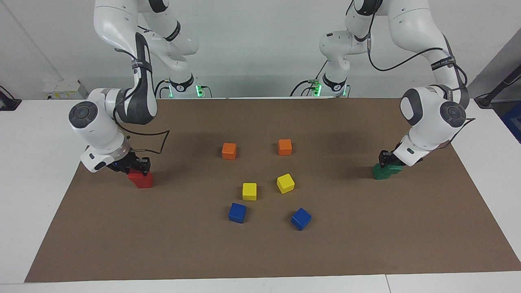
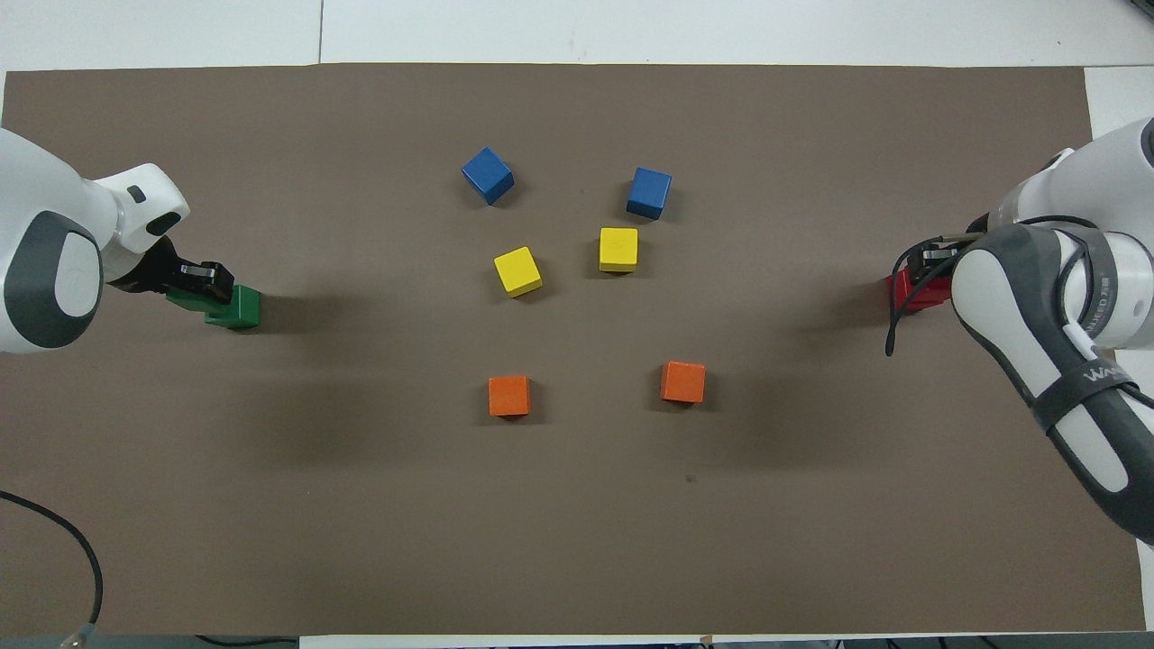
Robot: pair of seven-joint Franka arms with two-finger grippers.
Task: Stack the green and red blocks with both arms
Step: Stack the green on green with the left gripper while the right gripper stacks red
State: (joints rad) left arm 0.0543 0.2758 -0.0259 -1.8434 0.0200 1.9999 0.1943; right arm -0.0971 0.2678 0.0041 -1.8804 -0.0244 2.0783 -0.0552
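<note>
Toward the left arm's end of the table, one green block [image 1: 380, 173] lies on the brown mat. A second green block [image 1: 395, 167] is held just above it, offset. My left gripper [image 1: 386, 159] holds this upper block, fingers shut around it. Both green blocks [image 2: 239, 308] also show in the overhead view under the left gripper [image 2: 203, 278]. At the right arm's end, my right gripper [image 1: 138, 166] is shut on a red block directly on top of another red block [image 1: 142, 180]. The red blocks [image 2: 906, 293] are largely hidden by the right arm in the overhead view.
Mid-mat stand two orange cubes [image 1: 229, 151] [image 1: 285, 147], two yellow cubes [image 1: 249, 191] [image 1: 285, 183] and two blue cubes [image 1: 237, 213] [image 1: 301, 219], the blue ones farthest from the robots. The brown mat [image 1: 260, 252] covers most of the white table.
</note>
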